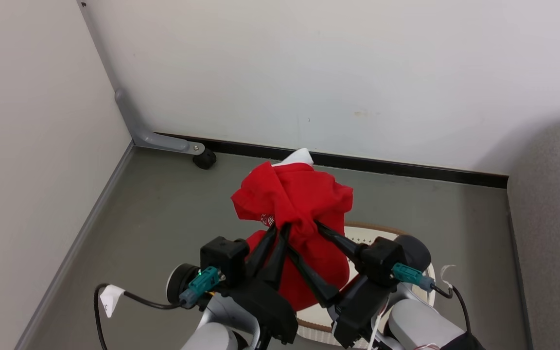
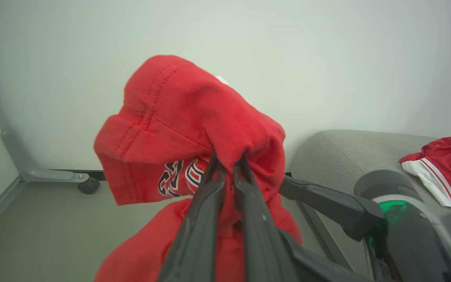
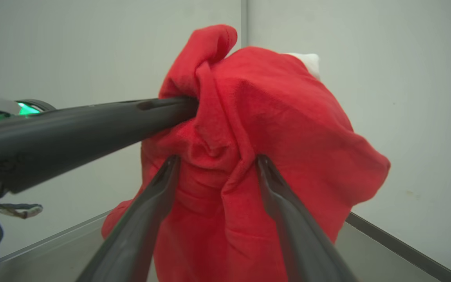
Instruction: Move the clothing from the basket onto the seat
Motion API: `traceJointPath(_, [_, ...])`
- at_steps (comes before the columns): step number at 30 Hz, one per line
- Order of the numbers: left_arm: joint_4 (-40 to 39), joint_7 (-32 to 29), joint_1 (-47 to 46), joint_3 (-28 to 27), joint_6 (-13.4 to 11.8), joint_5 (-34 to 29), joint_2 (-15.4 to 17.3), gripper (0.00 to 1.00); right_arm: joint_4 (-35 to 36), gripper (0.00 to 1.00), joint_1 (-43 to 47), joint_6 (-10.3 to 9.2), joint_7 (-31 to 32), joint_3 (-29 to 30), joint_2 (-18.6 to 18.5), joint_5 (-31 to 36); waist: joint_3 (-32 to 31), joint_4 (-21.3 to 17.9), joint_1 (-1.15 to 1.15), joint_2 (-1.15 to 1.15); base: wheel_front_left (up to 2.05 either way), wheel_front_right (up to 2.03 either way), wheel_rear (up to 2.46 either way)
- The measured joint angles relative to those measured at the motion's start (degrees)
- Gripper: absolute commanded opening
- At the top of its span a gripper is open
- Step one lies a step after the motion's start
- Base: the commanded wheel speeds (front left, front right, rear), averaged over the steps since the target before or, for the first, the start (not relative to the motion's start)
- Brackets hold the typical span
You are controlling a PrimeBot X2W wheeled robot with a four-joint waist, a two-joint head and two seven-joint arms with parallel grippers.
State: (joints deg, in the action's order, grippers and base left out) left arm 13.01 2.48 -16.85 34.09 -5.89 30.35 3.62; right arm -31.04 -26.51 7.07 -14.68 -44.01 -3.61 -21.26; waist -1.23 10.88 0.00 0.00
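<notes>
Above the basket (image 1: 377, 228), the left gripper (image 1: 281, 228) is pinching the jersey (image 1: 294, 194) narrowly. The right gripper (image 1: 303, 236) is open around a thicker bunch.

Black, white-outlined characters (image 2: 178, 179) on the red jersey (image 2: 170, 129) look too crumpled to read.
</notes>
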Motion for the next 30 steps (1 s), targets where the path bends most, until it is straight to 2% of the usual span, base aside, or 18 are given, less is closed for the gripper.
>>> traceJointPath(7, [-2.23, -2.48, 1.29, 1.63, 1.46, 2.29, 0.01, 0.00, -0.86, 1.00, 0.01, 0.00, 0.00, 0.01, -0.02, -0.45, 0.06, -0.04, 0.00, 0.00, 0.00, 0.00, 0.00])
traceJointPath(8, [-2.42, -2.79, 1.39, 1.76, 1.53, 2.30, 0.01, 0.00, -0.87, 0.86, 0.01, 0.00, 0.00, 0.01, -0.02, -0.53, 0.07, -0.04, 0.00, 0.00, 0.00, 0.00, 0.00])
traceJointPath(9, [-2.58, -3.16, 1.56, 1.88, 1.88, 2.36, 0.02, 0.00, -0.90, 0.86, 0.01, 0.00, 0.00, 0.01, -0.02, -0.58, 0.07, -0.04, 0.00, 0.00, 0.00, 0.00, 0.00])
traceJointPath(10, [-2.75, -3.45, 1.72, 1.97, 1.88, 2.36, 0.01, 0.00, -0.94, 0.47, 0.02, 0.00, 0.00, 0.01, -0.02, -0.59, 0.08, -0.03, 0.00, 0.00, 0.00, 0.00, 0.00])
traceJointPath(11, [-2.90, -3.64, 1.79, 2.01, 1.88, 2.37, 0.01, 0.00, -0.96, 0.31, 0.02, 0.00, 0.00, 0.01, -0.03, -0.75, 0.08, -0.03, 0.00, 0.00, 0.00, 0.00, 0.00])
traceJointPath(12, [-3.05, -3.93, 1.79, 2.02, 1.88, 2.37, 0.01, 0.00, -0.96, 0.08, 0.02, 0.00, 0.00, 0.01, -0.02, -1.03, 0.09, -0.02, 0.00, 0.00, 0.00, 0.00, 0.00])
traceJointPath(13, [-3.18, -3.98, 1.79, 2.02, 1.88, 2.42, 0.00, 0.00, -0.93, 0.00, 0.02, 0.00, 0.00, 0.02, -0.01, -1.18, 0.10, -0.01, 0.00, 0.00, 0.00, 0.00, 0.00])
traceJointPath(18, [-3.68, -4.70, 1.79, 1.83, 1.83, 2.80, 0.00, 0.00, -0.86, 0.00, 0.04, 0.02, 0.00, 0.02, 0.02, -1.55, 0.16, 0.04, 0.00, 0.00, 0.00, 0.00, 0.00])
traceJointPath(19, [-3.78, -4.91, 1.79, 1.77, 1.78, 2.80, 0.00, 0.09, -0.86, 0.00, 0.04, 0.02, 0.00, 0.03, 0.02, -1.65, 0.17, 0.02, 0.00, 0.00, 0.00, 0.00, 0.00])
traceJointPath(20, [-3.82, -4.91, 1.79, 1.69, 1.77, 2.80, 0.01, 0.29, -0.85, 0.00, 0.07, 0.02, 0.00, 0.10, 0.03, -1.88, 0.20, 0.00, 0.00, 0.00, 0.00, 0.00, 0.00])
traceJointPath(22, [-3.96, -4.91, 1.83, 1.67, 1.63, 2.79, 0.05, 0.54, -0.85, 0.00, 0.11, 0.02, 0.00, 0.64, 0.07, -2.02, 0.26, -0.06, 0.00, 0.00, 0.00, 0.00, 0.00])
traceJointPath(23, [-4.05, -4.91, 1.91, 1.67, 1.62, 2.78, 0.07, 0.85, -0.86, 0.00, 0.12, 0.02, 0.00, 1.07, 0.05, -2.04, 0.29, -0.11, 0.00, 0.00, 0.00, 0.00, 0.00])
traceJointPath(24, [-4.10, -4.91, 1.98, 1.71, 1.60, 2.72, 0.12, 1.00, -0.87, 0.00, 0.13, 0.02, 0.00, 1.52, 0.02, -2.14, 0.32, -0.17, 0.00, 0.00, 0.00, 0.00, 0.00])
traceJointPath(30, [-4.07, -4.88, 2.12, 1.90, 1.35, 1.93, 1.01, 1.00, -1.01, 0.00, 0.45, 0.02, 0.00, 3.49, 0.02, -2.44, 0.54, -0.77, 0.00, 0.00, 0.00, 0.00, 0.00])
